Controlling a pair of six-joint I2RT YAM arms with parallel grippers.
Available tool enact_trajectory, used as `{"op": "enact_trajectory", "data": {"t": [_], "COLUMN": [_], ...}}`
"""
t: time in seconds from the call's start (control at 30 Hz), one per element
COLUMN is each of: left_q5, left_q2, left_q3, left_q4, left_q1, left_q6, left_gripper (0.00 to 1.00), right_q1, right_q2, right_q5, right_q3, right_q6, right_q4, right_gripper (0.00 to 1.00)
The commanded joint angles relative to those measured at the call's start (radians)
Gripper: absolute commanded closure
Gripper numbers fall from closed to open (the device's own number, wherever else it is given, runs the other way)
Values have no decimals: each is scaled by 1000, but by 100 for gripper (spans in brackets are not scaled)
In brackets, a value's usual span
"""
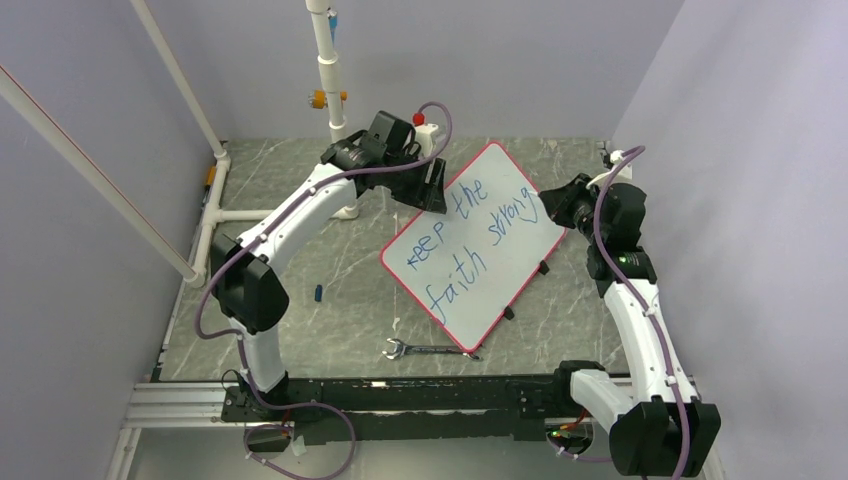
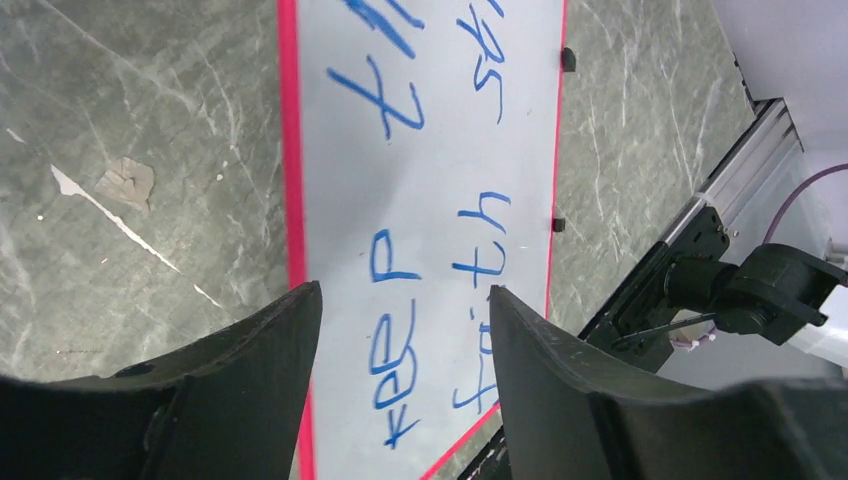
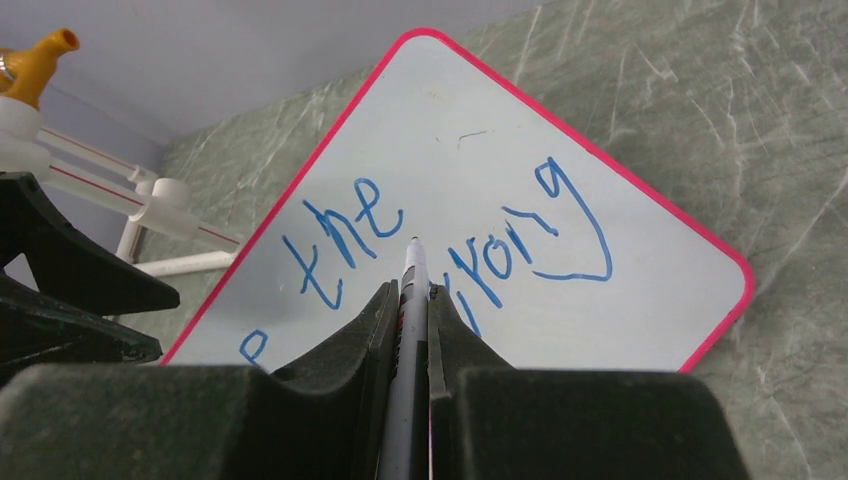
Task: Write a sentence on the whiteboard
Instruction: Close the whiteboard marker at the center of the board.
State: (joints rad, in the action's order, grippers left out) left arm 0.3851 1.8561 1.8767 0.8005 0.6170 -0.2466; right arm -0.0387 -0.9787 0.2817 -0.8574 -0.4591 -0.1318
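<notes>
– Whiteboard [image 1: 515,275], the large flat white rectangle with a thin red-pink rim and rounded corners: where does it lie?
– Flat on the grey-green marble-patterned worktop [image 1: 350,310], turned cornerwise, between the two arms. Small black clips [image 1: 543,268] sit on its near right edge.
– Can the writing be read?
– Yes. The sentence [image 1: 467,200], in slanted blue marker handwriting, reads "keep the faith strong". "keep the" is on the upper line and "faith strong" on the lower. The "k" is rough, and the "g" ends in a long sweeping tail.
– And the right tool [image 3: 412,292]?
– Its black fingers are clamped on a slim marker [image 3: 413,262] with a pale barrel and dark tip. It points at the board between "the" and "strong". Whether the tip touches the surface I cannot tell.
– The left tool [image 2: 405,295]?
– Fingers apart, hovering over the board's far left edge, with "keep" showing between them.
– Anything else about?
– A metal wrench [image 1: 425,350] lies on the worktop just beside the board's near corner. A small dark blue object [image 1: 318,293] lies left of the board. White plastic pipes [image 1: 330,70] with an orange fitting [image 1: 330,98] stand at the back.
</notes>
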Motion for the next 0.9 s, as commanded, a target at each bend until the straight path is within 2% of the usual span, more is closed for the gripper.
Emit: {"op": "enact_trajectory", "data": {"t": [0.0, 0.4, 0.43, 0.47, 0.6, 0.87], "left_q5": [-67, -203, -224, -239, -315, -497], "left_q2": [-92, -338, -362, -389, -511, -761], "left_q3": [23, -144, -169, -199, -351, -714], "left_q4": [-13, -22, -23, -23, -30, -7], "left_q1": [-3, -56, -63, -70, -98, -125], "left_q6": [24, 54, 56, 56, 40, -44], "left_gripper": [31, 24, 20, 18, 17, 25], "right_q1": [-4, -5, -4, -4, -4, -4], "right_q2": [31, 42, 42, 40, 36, 30], "right_q5": [27, 49, 52, 55, 77, 139], "right_q3": [-56, -72, -74, -75, -81, -102], "right_q6": [17, 6, 4, 3, -3, -15], "right_q4": [9, -3, -2, -2, 2, 1], "right_gripper": [100, 100, 100, 100, 100, 100]}}
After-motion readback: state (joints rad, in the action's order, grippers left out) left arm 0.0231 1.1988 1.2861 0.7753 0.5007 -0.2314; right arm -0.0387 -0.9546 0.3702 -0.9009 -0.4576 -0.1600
